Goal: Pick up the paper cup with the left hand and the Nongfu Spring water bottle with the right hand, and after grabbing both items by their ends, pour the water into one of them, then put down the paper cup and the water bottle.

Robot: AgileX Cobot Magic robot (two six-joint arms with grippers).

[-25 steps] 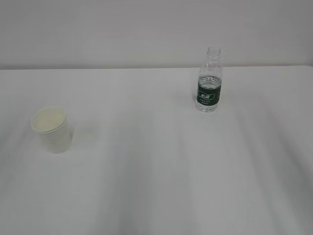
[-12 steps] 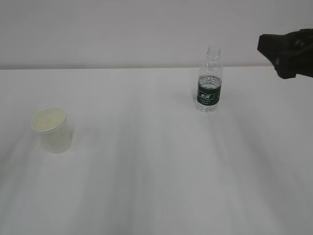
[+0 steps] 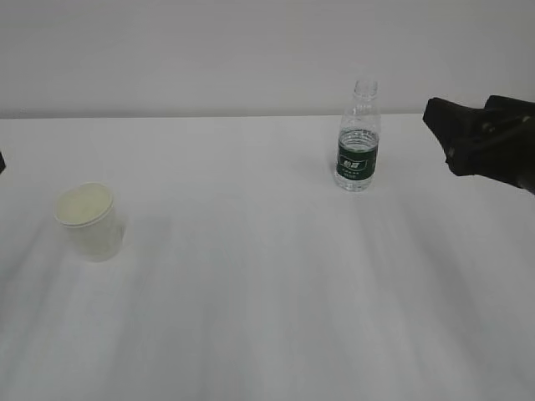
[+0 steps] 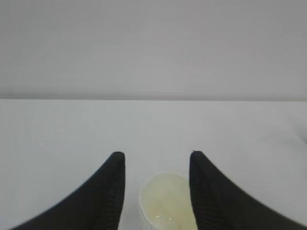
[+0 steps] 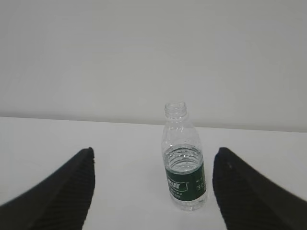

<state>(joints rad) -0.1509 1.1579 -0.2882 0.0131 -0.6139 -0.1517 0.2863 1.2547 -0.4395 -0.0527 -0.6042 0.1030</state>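
The paper cup [image 3: 88, 221] stands upright at the left of the white table [image 3: 251, 292], its cream inside showing. In the left wrist view it [image 4: 165, 201] sits low between the two black fingers of my left gripper [image 4: 157, 155], which is open and does not touch it. The Nongfu Spring water bottle [image 3: 359, 138] stands upright and uncapped at the back right, with water [image 5: 184, 191] in its lower part. My right gripper [image 3: 443, 125] hovers to its right, a gap away. In the right wrist view the bottle [image 5: 184, 167] stands ahead of the open right gripper [image 5: 155, 151], nearer its right finger.
A plain pale wall [image 3: 251, 50] runs behind the table's far edge. A dark sliver [image 3: 2, 161] shows at the left edge of the exterior view. Nothing else stands on the table.
The right arm has come into the exterior view from the right and moved left and slightly down toward the bottle. A dark sliver has appeared at the left edge. Cup and bottle have not moved.
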